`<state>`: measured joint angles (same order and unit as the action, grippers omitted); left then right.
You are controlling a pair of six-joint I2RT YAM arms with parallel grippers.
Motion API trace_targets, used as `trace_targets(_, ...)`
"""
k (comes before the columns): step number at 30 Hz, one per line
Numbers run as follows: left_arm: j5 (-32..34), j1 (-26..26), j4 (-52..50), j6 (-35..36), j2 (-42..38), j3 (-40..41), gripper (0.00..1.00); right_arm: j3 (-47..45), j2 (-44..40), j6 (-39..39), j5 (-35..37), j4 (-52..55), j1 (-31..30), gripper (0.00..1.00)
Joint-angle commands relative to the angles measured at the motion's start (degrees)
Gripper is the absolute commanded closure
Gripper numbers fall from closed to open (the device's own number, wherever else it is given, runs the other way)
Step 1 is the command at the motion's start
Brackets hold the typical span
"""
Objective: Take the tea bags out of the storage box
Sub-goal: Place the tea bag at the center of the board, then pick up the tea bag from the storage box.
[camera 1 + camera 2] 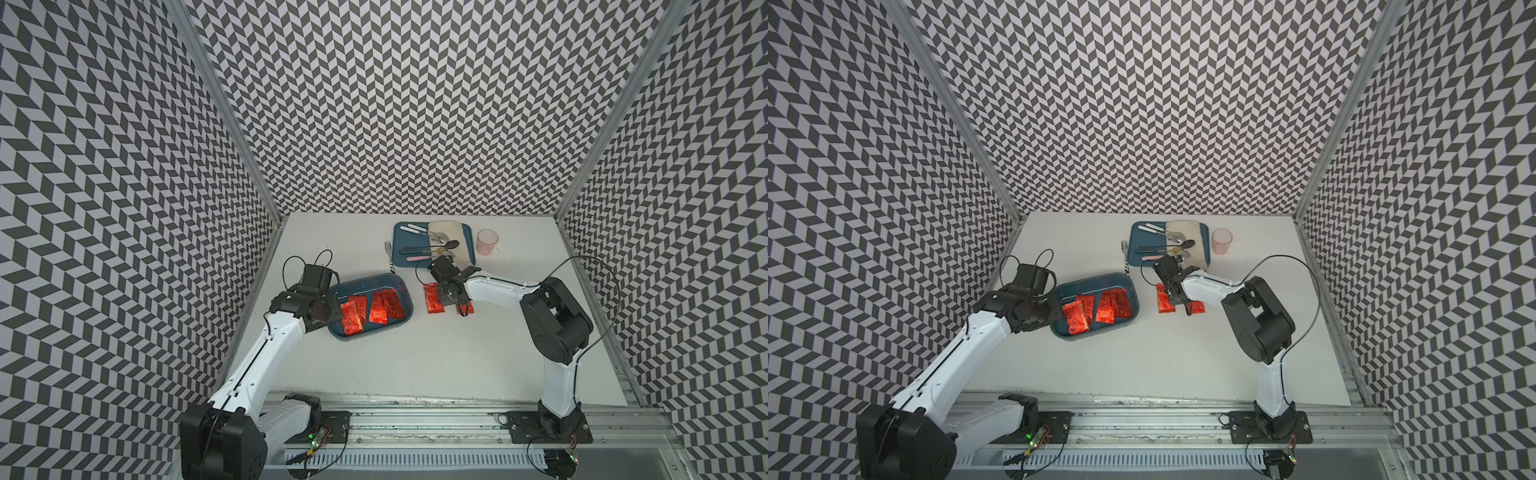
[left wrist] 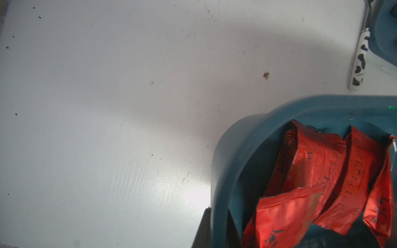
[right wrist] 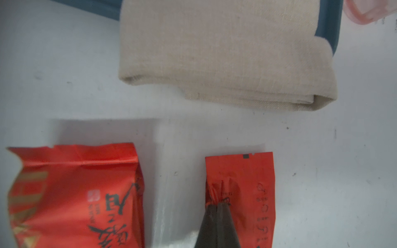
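Right wrist: right tool (image 3: 217, 207) pinches a tea bag (image 3: 253, 171) (outside), left tool (image 1: 331, 311) closed; storage box (image 1: 376, 332) holds four

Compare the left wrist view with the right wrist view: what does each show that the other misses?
Only the left wrist view: the storage box with tea bags inside, and a spotted fork handle near it. Only the right wrist view: a loose tea bag and a second tea bag pinched by the shut right hand, both over bare table, plus the folded beige cloth and a pink cup. Both: the white table and an edge of the teal tray.
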<state>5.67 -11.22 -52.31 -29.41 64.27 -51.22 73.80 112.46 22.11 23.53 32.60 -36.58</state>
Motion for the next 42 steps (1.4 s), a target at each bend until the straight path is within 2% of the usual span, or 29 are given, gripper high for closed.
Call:
trace_targets(1, -0.83, 0.15, 1.62, 0.09, -0.64, -0.18, 1.0, -0.67, -0.27, 0.99, -1.27, -1.73, -0.25, 0.94)
trace_targets(6, -0.81, 0.08, 1.62, 0.12, -0.73, -0.18, 1.0, 0.11, -1.24, 0.82, -2.11, -1.8, -0.24, 0.83)
trace_targets(14, -0.84, 0.1, 1.71, 0.13, -0.79, -0.11, 1.0, 2.74, -7.04, 0.24, -4.52, 0.53, -0.4, 0.8)
trace_targets(17, -0.84, 0.15, 1.69, 0.07, -0.74, -0.11, 1.0, 3.8, -11.41, -1.09, -9.41, 0.45, -1.46, 0.79)
trace_targets(21, -0.84, 0.15, 1.71, 0.12, -0.7, -0.11, 1.0, 7.81, -14.78, -2.12, -15.31, 0.92, -6.99, 0.76)
trace_targets(23, -0.77, 0.15, 1.64, 0.1, -0.81, -0.17, 1.0, 11.32, -13.93, -2.06, -17.58, 2.4, -9.9, 0.75)
trace_targets(30, -0.66, 0.06, 1.62, -0.06, -1.07, -0.11, 1.0, 23.31, -5.07, -1.26, -18.75, 7.45, -18.84, 0.69)
trace_targets(36, -0.59, 0.02, 1.62, -0.02, -1.25, -0.11, 1.0, 26.72, 1.8, 0.12, -15.24, 10.92, -20.35, 0.66)
trace_targets(42, -0.75, 0.06, 1.65, 0.05, -1.08, -0.11, 1.0, 26.04, 4.24, 0.05, -12.59, 11.51, -20.38, 0.63)
